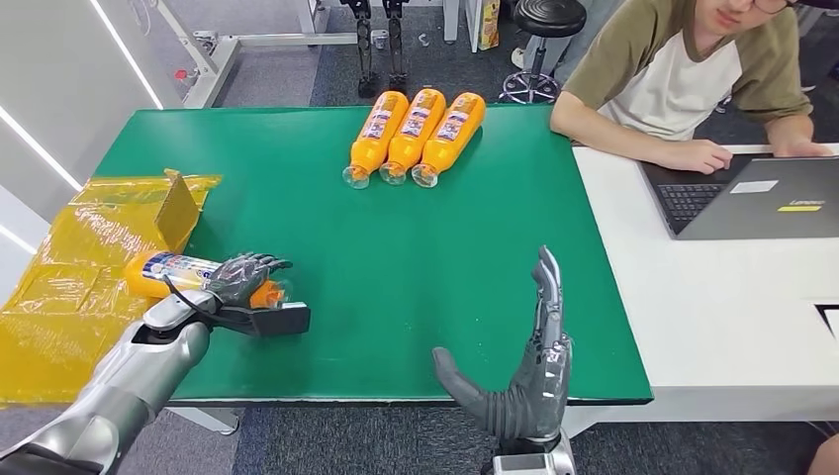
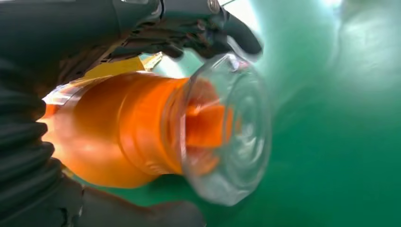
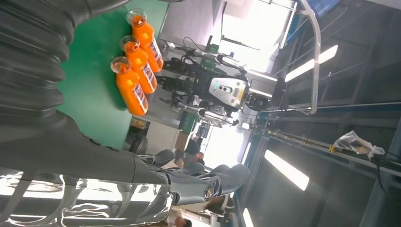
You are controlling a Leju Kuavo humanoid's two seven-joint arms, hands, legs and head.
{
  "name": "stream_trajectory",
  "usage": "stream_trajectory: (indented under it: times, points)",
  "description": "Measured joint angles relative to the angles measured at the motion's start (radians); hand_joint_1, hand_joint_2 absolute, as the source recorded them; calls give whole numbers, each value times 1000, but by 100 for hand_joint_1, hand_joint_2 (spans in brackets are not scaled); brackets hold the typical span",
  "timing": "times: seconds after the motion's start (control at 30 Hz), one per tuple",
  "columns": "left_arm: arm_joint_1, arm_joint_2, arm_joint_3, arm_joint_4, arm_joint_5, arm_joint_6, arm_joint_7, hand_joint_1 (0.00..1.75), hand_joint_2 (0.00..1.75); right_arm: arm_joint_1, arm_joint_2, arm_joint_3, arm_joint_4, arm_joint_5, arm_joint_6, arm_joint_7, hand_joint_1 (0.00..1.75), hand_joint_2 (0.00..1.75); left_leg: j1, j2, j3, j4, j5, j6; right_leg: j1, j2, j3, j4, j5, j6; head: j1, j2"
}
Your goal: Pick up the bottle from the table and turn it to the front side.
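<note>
An orange bottle point(image 1: 168, 274) with a white and blue label lies on its side at the left of the green table point(image 1: 396, 267), partly over yellow plastic. My left hand point(image 1: 242, 282) wraps around its neck end, fingers over the top and thumb underneath. The left wrist view shows the bottle's orange body point(image 2: 118, 132) and clear cap point(image 2: 231, 127) close up, with dark fingers point(image 2: 208, 33) curled over them. My right hand point(image 1: 524, 366) stands open near the table's front edge, fingers pointing up, holding nothing. Its fingers point(image 3: 208, 182) are straight in the right wrist view.
Three orange bottles point(image 1: 416, 134) lie side by side at the far middle of the table, also seen as a row of bottles point(image 3: 137, 61). Yellow plastic wrap point(image 1: 79, 267) covers the left edge. A person point(image 1: 693, 79) works at a laptop point(image 1: 752, 198) on the white table at right.
</note>
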Motion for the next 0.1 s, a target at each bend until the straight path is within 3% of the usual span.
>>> stream_trajectory:
  times: [0.1]
  points:
    - [0,-10,12,0,5,-6,4,0,175,1,1,-1,0,1,0,2,0,175,0,0,0,0,0,0,0,0,0,0,0,0,0,0]
